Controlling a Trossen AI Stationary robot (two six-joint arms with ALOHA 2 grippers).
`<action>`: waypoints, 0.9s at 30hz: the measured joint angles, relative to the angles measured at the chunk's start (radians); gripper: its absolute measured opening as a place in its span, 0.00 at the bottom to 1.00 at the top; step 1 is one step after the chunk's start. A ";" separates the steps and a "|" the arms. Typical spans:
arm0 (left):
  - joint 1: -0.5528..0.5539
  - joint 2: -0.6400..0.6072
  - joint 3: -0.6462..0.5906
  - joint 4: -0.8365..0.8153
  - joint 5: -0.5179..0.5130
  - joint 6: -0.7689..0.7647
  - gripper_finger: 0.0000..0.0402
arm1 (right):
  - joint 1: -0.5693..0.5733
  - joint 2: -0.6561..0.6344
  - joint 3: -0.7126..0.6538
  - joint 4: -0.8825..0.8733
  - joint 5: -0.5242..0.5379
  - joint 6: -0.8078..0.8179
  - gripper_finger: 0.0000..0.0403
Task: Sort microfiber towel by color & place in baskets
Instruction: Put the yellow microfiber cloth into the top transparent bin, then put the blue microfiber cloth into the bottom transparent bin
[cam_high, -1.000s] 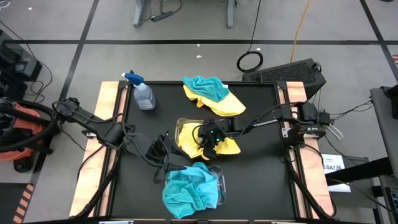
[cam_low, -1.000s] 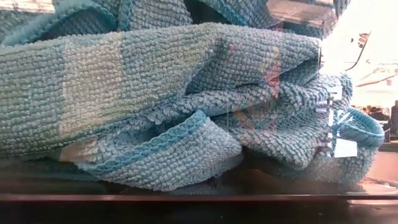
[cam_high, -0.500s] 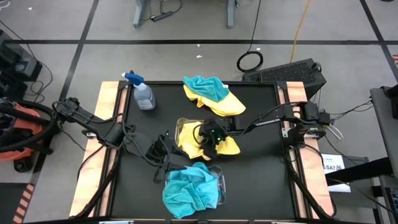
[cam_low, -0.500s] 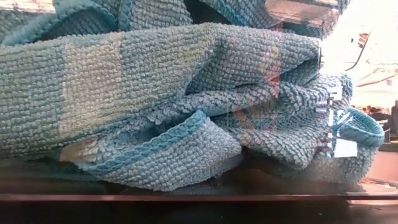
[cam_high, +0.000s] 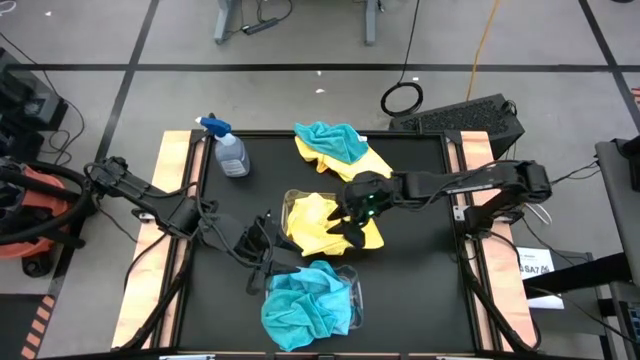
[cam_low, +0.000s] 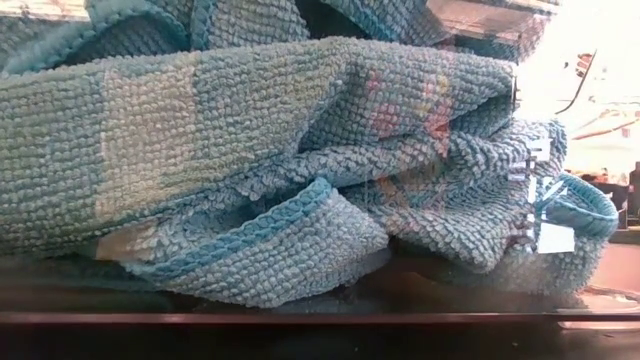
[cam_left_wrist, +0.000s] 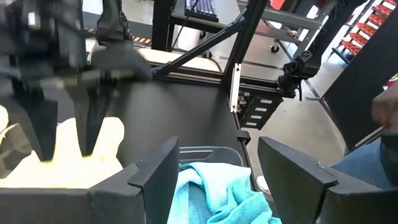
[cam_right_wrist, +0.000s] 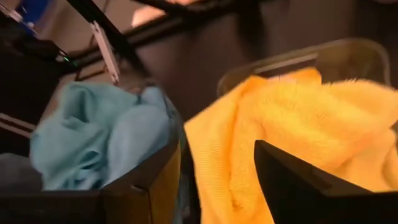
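The right pincer (cam_high: 352, 218) hangs with fingers spread over yellow towels (cam_high: 318, 224) in the middle basket (cam_high: 290, 203), the left pincer (cam_high: 262, 252) also spread beside the teal-filled basket (cam_high: 345, 272); no writing is legible.

left hand (cam_high: 262, 243): fingers apart, high over mid-table | right hand (cam_high: 352, 216): fingers apart, arm reaching inward

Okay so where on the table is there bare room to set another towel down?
Bare mat lies right of the yellow basket, toward the table's right rail, and between the spray bottle and the left arm. The middle is crowded: the mixed towel pile, right gripper, left gripper, teal basket.
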 joint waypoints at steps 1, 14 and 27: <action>0.000 0.000 0.000 0.000 0.000 0.000 0.56 | 0.000 -0.018 0.000 -0.003 0.001 0.000 0.50; 0.000 0.000 0.000 0.000 -0.007 0.001 0.56 | -0.034 -0.205 0.000 -0.112 0.284 -0.031 0.51; 0.001 0.000 0.000 -0.001 -0.024 0.017 0.56 | -0.293 -0.108 0.002 -0.184 0.285 -0.007 0.51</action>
